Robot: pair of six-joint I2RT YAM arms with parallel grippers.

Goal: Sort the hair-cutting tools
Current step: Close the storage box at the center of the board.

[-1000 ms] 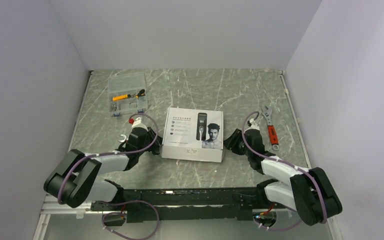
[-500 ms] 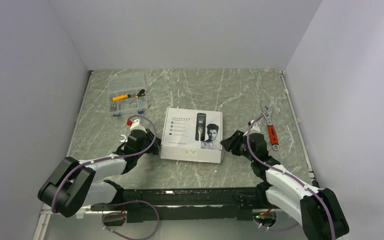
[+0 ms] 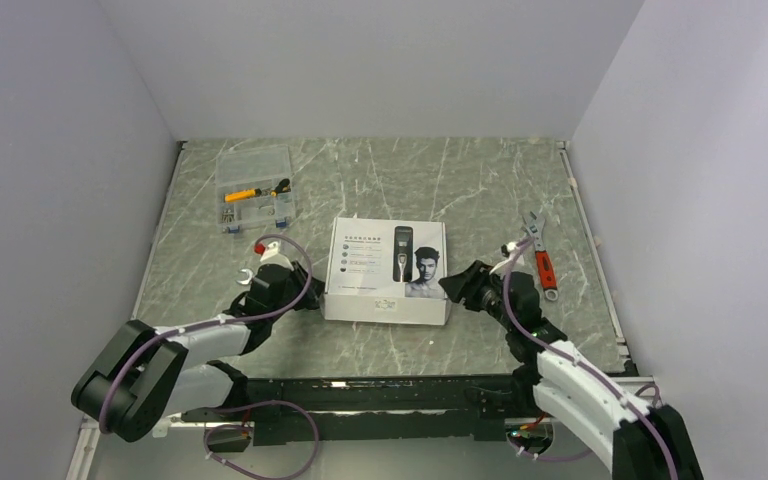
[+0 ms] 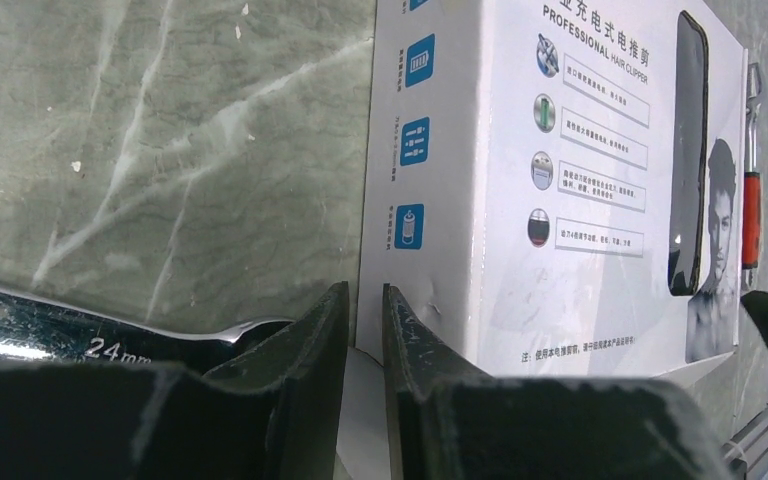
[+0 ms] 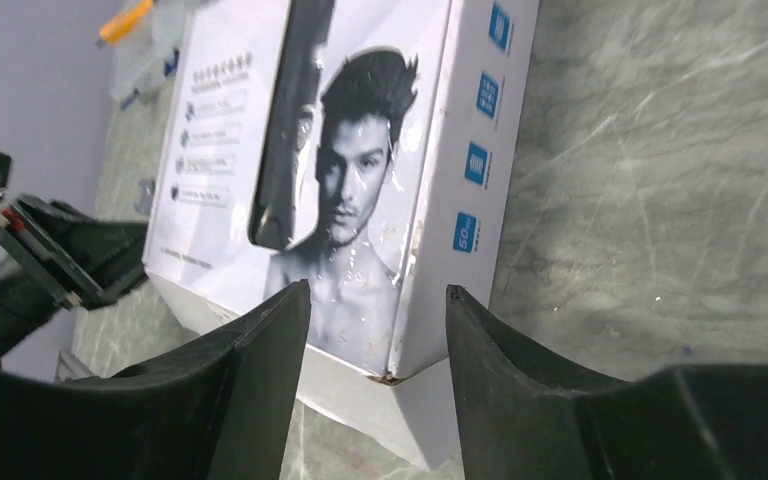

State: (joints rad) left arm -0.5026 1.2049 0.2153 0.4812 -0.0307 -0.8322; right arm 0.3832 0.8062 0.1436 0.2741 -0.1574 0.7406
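Worktop (image 3: 380,180) of grey marble carries a white box (image 3: 360,275) at its middle, long side running left to right. A dark clipper (image 3: 402,253) shows on the lid, its long axis far-to-near; print or window, I cannot tell. The left gripper (image 3: 310,298) meets the box's near-left corner, closed to a thin slit with white card in it. The right gripper (image 5: 378,290) stands spread wide and holds nothing, the near-right corner between its fingers. Bare marble lies beyond the box up to the back wall. A clear organiser case (image 3: 254,187) sits far left. A red-handled wrench (image 3: 540,262) lies right, and a silver wrench (image 4: 110,345) lies under the left gripper.
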